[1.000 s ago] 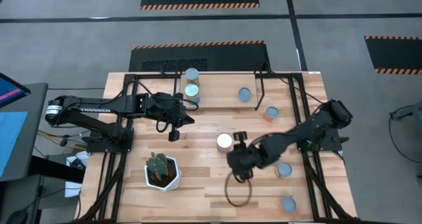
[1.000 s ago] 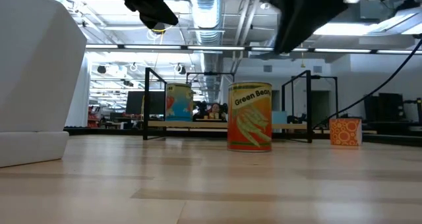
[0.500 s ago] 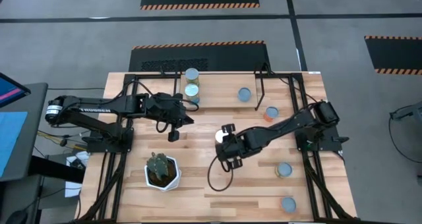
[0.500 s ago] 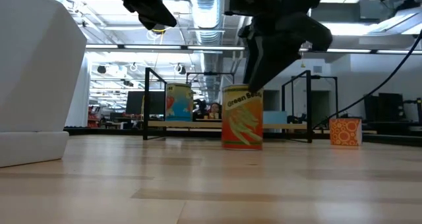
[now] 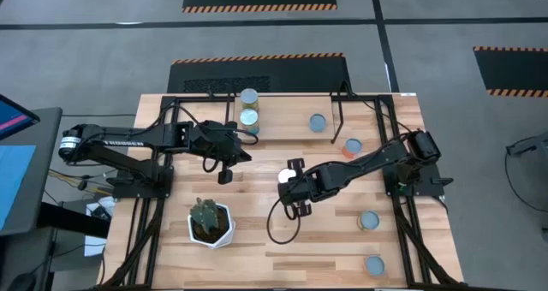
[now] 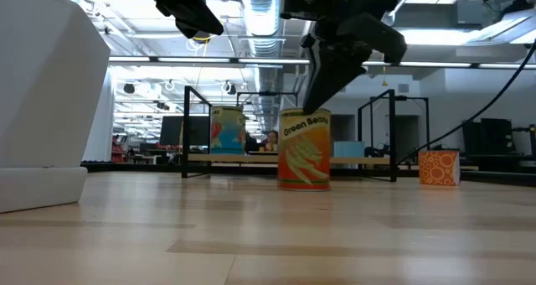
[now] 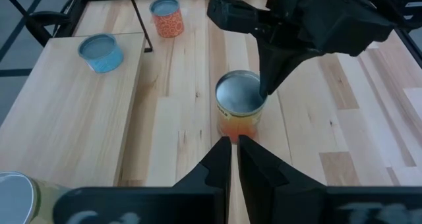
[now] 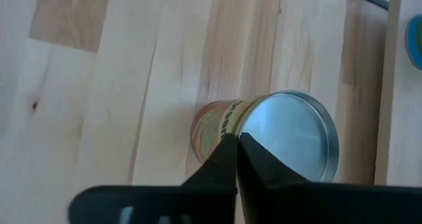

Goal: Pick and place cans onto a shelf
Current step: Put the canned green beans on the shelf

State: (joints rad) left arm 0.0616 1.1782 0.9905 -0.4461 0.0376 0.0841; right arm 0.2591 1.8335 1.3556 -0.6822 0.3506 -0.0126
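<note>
This looks like a big robot lab or workshop, not a home. The wooden table (image 5: 257,240) sits on a plain grey floor (image 5: 86,60) with black mats edged in orange and black stripes (image 5: 259,8). Looking across the table, the room is very large, with silver air pipes (image 6: 255,8) and long lights on the bare ceiling (image 6: 469,33). Far behind the right gripper (image 6: 322,80) stand black metal frames (image 6: 197,109) and desks.

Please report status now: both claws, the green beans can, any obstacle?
Right claw shut, pressing the green beans can, tilted. Left claw shut, waiting above the table. Nothing between the can and the shelf.
</note>
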